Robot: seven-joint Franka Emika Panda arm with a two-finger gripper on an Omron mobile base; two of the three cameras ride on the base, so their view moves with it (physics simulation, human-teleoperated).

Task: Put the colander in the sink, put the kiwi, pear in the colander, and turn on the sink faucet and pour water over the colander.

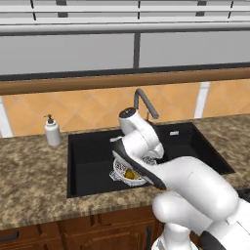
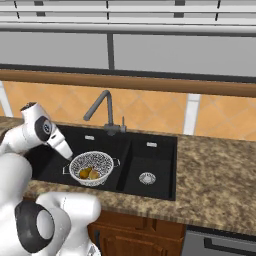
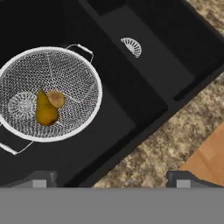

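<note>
Sitting in one colander (image 3: 49, 92) are two fruits, a pear (image 3: 44, 110) touching a kiwi (image 3: 56, 98). Above the sink (image 3: 131, 83), the gripper (image 3: 112, 178) hangs empty, fingers spread wide.

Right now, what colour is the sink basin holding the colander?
Black; the sink around the colander shows best in the hand view.

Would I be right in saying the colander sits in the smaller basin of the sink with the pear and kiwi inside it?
Not quite: the colander sits in the larger basin of the sink, as the right base view shows. The pear and kiwi are indeed inside it.
</note>
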